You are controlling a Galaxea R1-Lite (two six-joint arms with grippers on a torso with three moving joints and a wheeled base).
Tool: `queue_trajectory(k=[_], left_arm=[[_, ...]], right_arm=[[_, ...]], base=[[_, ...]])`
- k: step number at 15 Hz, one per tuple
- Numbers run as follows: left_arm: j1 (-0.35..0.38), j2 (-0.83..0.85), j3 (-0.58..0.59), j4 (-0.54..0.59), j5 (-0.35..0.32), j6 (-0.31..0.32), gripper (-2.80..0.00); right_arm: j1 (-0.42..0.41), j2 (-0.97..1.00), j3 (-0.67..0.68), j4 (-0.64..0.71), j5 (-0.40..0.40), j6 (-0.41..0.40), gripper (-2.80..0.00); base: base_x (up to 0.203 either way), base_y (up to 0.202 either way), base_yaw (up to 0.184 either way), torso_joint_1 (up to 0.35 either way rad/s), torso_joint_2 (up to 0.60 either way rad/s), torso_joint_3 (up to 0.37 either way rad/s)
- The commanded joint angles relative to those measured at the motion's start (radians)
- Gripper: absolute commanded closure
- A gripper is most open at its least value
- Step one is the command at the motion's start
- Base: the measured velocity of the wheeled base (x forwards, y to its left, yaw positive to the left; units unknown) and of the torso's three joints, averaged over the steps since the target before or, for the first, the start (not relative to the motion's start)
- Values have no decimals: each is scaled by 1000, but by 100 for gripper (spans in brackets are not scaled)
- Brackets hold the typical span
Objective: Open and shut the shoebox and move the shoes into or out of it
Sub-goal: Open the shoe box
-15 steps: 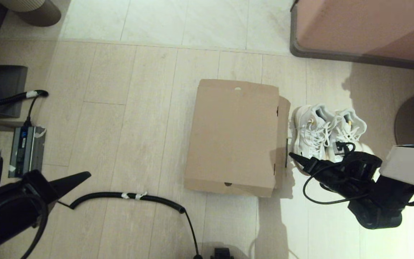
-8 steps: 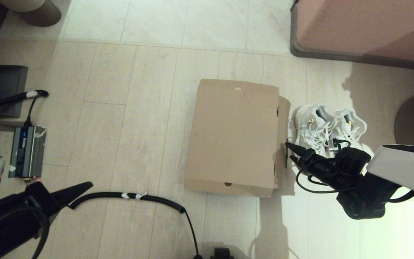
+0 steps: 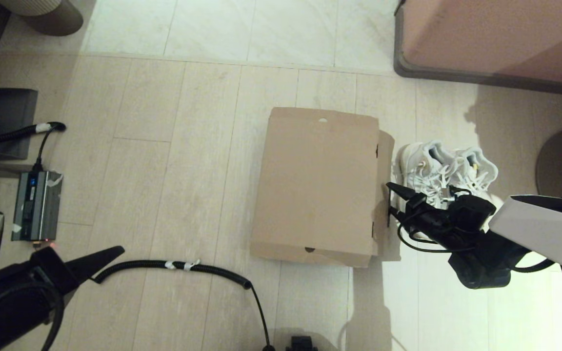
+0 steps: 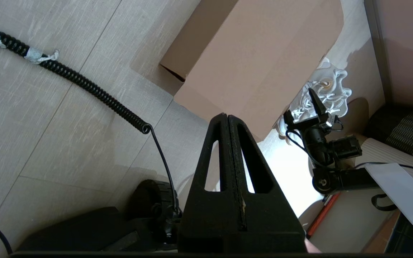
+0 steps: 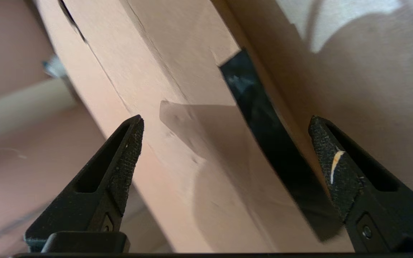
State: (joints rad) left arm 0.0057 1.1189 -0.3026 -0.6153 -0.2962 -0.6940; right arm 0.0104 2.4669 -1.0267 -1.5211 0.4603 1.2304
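— So where had the job got to at that point?

— Barely begun, by my reading. The shoebox (image 3: 317,187) lay on the floor with its lid down flat, and the shoes (image 3: 444,168) stood side by side just beside its right edge, outside it. My judgement was that opening the lid, putting the pair in and closing it all lay ahead.

— And the arm you were driving?

— I had the right gripper (image 3: 392,199) low at the box's right side, between the box and the nearer sneaker. From the head camera its tips sat right at the cardboard edge. In the right wrist view the fingers (image 5: 126,157) were spread wide, with the side flap and its strip of black tape (image 5: 267,161) lying between them. They held nothing, and I couldn't tell whether either pad touched the cardboard.

— The other arm?

— Parked. The left gripper (image 4: 228,123) hung well above the floor, well apart from the box on my left, its fingers pressed together on nothing, with a coiled black cable (image 3: 178,265) on the floorboards below.
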Motion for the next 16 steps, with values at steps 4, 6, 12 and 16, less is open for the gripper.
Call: queue_trajectory(k=[4,6,12,16], left_arm=[[-1,-7,-6,-4,-3,-4,0],[-1,-11,-6,-4,-3,-2,0],[-3,-30,-7,-3,-3,1,0],[-1,-44,-12,-3,-3,2,0]], right_arm=[[3,16,-43,-9,5,54,-280],[3,4,-46,-9,6,95,-280],[1,-77,-38,-9,41,192,-280],[2,-137,-31,-9,62,205,-280]], base=[[0,0,0,0,0,0],[0,0,0,0,0,0],[0,0,0,0,0,0],[0,0,0,0,0,0]])
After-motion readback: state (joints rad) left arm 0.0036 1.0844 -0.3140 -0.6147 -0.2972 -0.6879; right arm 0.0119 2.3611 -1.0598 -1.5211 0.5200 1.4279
